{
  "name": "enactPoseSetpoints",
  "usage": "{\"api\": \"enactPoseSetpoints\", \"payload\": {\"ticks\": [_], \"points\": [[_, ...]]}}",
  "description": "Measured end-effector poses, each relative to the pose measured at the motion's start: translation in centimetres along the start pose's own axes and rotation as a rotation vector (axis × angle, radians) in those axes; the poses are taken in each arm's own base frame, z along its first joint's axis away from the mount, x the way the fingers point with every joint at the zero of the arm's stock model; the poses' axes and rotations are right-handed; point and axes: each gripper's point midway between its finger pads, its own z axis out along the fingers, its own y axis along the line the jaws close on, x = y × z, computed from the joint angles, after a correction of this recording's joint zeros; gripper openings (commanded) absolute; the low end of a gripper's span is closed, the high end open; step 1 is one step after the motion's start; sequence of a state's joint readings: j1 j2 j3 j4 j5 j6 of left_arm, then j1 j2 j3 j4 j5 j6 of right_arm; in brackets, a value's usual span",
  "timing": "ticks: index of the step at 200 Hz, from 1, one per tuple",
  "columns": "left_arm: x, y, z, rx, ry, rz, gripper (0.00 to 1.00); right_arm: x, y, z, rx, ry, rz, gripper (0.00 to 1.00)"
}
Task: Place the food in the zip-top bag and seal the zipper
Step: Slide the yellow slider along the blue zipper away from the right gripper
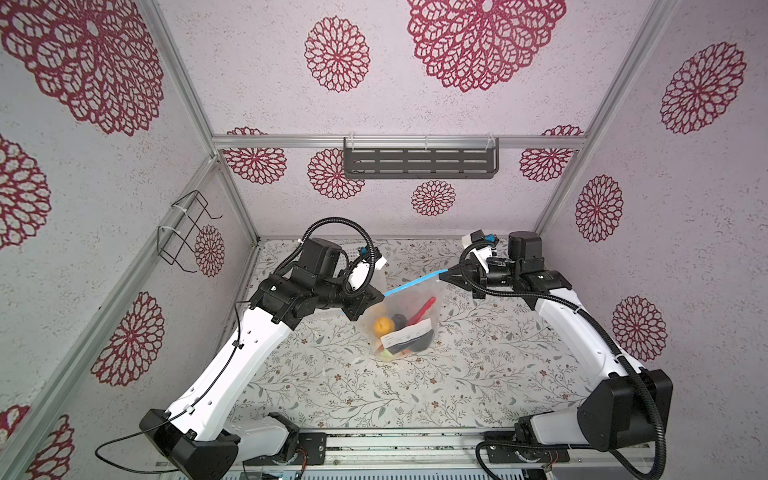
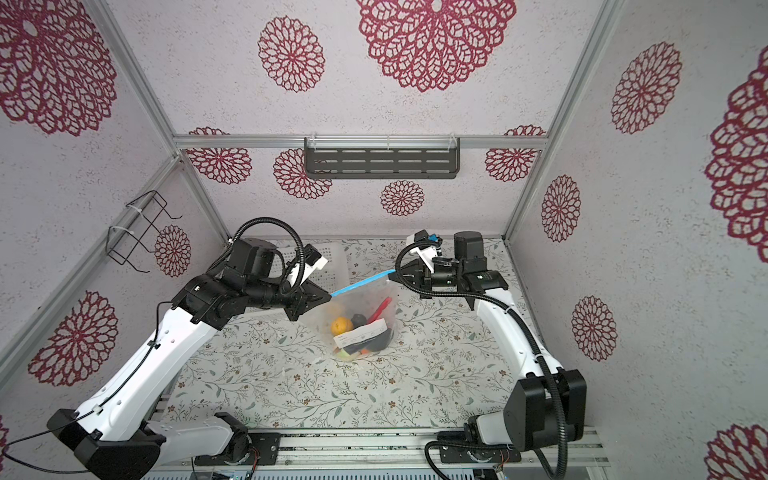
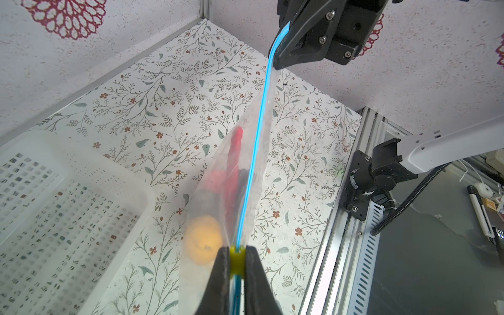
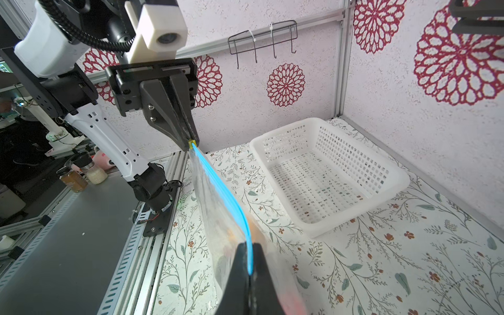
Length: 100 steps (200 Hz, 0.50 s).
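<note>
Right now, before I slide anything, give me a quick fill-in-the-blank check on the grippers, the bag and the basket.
1. The left gripper is shut on the slider, whose colour is ____.
2. The right gripper is shut on the other end of the zipper, which is stretched ____ the two grippers.
3. The food sits inside the bag, while the basket is ____.

Missing words: yellow; between; empty.
</note>
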State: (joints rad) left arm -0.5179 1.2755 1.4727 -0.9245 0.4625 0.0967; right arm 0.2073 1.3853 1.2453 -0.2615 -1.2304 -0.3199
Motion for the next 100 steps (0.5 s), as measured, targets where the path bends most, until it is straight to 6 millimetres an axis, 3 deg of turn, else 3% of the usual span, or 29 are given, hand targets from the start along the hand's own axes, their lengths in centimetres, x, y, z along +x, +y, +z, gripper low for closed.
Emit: {"api": "enactPoseSetpoints", "payload": {"ticks": [100], "points": [[1.1, -0.2, -1.1, -0.029, 0.018, -0.026, 0.1, 0.2, -0.1, -0.1, 0.02, 0.022, -0.015, 0.0]]}}
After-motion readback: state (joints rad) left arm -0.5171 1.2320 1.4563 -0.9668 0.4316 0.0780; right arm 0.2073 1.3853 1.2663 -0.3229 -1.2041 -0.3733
